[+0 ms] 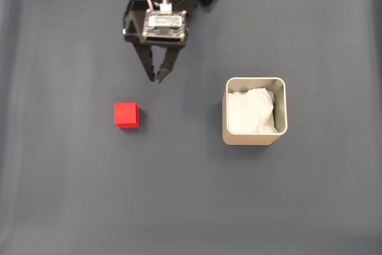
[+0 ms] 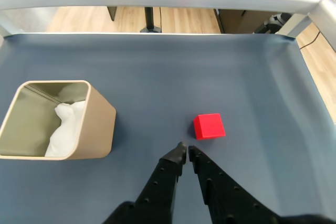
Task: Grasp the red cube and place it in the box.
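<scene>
The black hand [image 2: 185, 149], fingertips pressed almost together and holding nothing, hovers over the grey desk [image 2: 157, 77]. In the wrist view the red cube [image 2: 209, 126] lies just ahead, slightly right; the box [image 2: 100, 124] sits well left.

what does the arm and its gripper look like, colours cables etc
The gripper is matte black plastic with two tapered, pointed fingers. Above them sits a black block with a pale labelled plate, and red, white and green cables run up the black arm.
</scene>
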`<state>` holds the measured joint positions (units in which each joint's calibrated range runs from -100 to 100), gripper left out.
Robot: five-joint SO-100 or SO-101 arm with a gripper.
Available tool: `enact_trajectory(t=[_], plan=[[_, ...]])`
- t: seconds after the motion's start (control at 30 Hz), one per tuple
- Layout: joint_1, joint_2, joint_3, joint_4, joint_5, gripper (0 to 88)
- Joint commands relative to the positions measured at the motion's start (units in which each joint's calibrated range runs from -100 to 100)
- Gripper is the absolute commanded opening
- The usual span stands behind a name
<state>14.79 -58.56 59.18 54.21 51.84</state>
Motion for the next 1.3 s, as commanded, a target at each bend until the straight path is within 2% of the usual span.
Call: enact_trajectory(t=[0.0, 0.47, 0.77, 1.27], plan=[[3.05, 2.93, -5.01, 1.75, 2.05, 4.1], [11.31, 14.24, -15.96, 8.95, 6.74, 14.2], [12.45, 23.11, -31.11, 23.52, 7.91, 18.1], [15.3, 33.81, -33.3, 16.97, 11.92, 25.7]])
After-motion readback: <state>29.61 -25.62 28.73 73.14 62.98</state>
